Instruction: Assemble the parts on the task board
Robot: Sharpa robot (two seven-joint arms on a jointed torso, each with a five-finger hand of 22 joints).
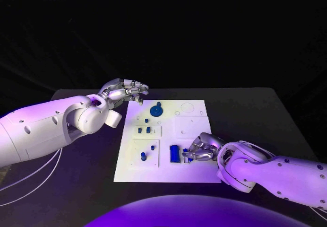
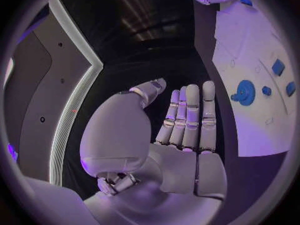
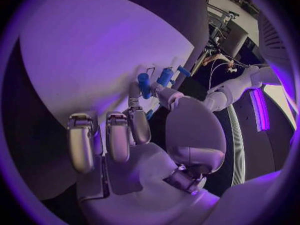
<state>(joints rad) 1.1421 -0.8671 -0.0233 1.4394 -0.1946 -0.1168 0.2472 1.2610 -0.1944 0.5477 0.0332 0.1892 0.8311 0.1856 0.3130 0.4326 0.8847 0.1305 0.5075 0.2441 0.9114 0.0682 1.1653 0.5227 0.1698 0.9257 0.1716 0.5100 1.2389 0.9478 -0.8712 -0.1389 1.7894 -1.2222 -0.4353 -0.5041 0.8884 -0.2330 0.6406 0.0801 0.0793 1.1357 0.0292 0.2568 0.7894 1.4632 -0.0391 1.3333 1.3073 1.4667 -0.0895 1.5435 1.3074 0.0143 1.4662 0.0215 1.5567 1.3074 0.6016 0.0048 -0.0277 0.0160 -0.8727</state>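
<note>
A: Where was the task board?
B: Flat in the middle of the black desk, long side running away from the robot. Blue parts sat on it: a gear near the far end, small pegs in the middle-left panel, two more pegs in the near-left panel, and a rectangular block near the right hand.
A: Left hand?
B: Left hand was off the board's far-left corner, above the desk. Wrist view had its fingers straight, side by side, thumb out, nothing in them. The gear lay on the board beyond it, apart from the fingers.
A: Right hand?
B: Right hand was over the board's near-right part, just beside the block. Right wrist view showed its fingers partly curled, with small blue parts just past the fingertips. Couldn't tell if it pinched one or only touched it.
A: Contact with the block?
B: No; white board showed between the hand and that edge.
</note>
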